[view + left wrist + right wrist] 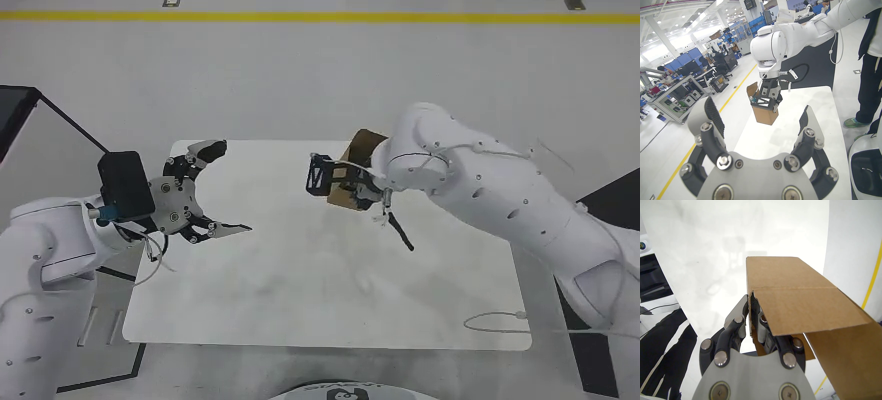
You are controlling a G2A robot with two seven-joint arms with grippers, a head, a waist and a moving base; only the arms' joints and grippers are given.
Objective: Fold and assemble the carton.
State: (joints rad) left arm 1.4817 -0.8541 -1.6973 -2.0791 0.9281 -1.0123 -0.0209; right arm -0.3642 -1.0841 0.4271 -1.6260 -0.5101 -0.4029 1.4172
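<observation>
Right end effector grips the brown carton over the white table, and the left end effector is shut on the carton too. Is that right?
Not quite. The left end effector is open and apart from the carton, as the left wrist view shows. The right end effector does grip the carton over the table.

**Top view.** The left pincer (228, 190), jaws spread, sits over the surface (330, 300) edge at 9 o'clock. The right pincer (318, 177), clamped on the carton (362, 148) held off the surface, occupies 12 o'clock. The right arm (480, 185) bars 1 to 3 o'clock. An open lane lies between the two pincers, and bare surface spans 4 to 8 o'clock.
</observation>
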